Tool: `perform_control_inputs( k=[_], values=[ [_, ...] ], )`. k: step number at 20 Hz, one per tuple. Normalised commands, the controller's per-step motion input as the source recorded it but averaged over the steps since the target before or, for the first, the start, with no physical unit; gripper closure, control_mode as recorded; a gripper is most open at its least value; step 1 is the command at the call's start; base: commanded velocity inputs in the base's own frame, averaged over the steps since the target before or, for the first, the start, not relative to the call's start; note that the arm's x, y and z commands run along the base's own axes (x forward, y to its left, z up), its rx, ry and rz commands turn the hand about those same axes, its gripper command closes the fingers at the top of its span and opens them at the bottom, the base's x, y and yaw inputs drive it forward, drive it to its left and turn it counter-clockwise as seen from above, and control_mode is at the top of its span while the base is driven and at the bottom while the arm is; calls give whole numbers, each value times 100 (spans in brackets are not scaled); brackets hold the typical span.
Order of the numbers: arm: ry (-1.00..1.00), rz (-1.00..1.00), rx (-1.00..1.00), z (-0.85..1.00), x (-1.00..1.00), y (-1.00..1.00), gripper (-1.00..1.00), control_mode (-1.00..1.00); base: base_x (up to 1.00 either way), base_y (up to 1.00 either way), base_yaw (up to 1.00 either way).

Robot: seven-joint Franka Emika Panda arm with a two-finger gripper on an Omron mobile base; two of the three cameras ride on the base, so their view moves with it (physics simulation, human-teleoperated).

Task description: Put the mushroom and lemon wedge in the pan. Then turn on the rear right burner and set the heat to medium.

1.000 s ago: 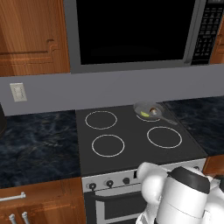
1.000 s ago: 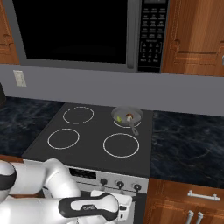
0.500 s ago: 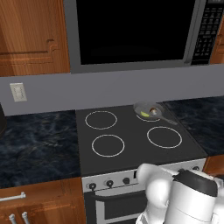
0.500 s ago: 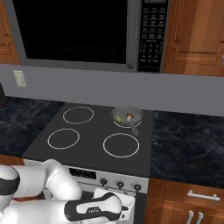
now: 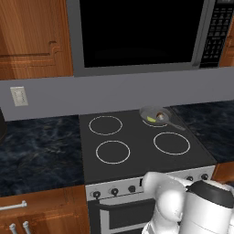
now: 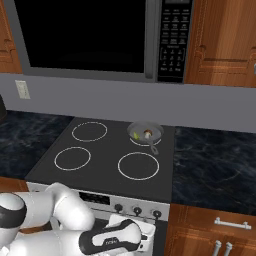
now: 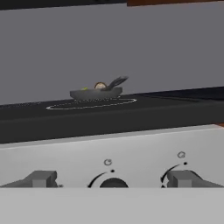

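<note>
The pan (image 5: 154,114) sits on the black glass stove top (image 5: 137,151), at the back on the right side. It rests on the rear right burner (image 6: 145,140), a thin white ring that peeks out from under it. Its thin dark handle (image 6: 153,146) points toward the front of the stove.

Inside the pan are two little things. The lemon wedge (image 5: 151,119) is a small yellow-green bit, and the mushroom (image 5: 160,115) is a small brown lump just beside it. In the hand view the mushroom's round top sticks up above the pan's rim.

The other three burner rings on the glass are bare. A big dark microwave (image 5: 141,34) hangs above the stove, with brown wooden cupboards (image 5: 32,36) on both sides. A dark marbled tabletop (image 5: 36,151) runs along to the left and right of the stove. A white wall switch (image 5: 18,96) is on the grey wall to the left.

The white arm is bent down low in front of the stove. The tool (image 7: 113,179) is right up close to the stove's front panel — its two grey fingers stand wide apart, not holding anything. Between them is a dark round knob (image 7: 113,183), with another knob mark off to the right. More knobs (image 6: 136,211) line the front of the stove.
</note>
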Motion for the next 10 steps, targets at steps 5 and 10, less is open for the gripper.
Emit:
perform_control_inputs(
  k=[5,10],
  values=[
    [0,0,0,-16,31,0,-100,-100,0,0,0],
    [0,0,0,-21,12,0,-100,-100,0,0,0]
  ],
)
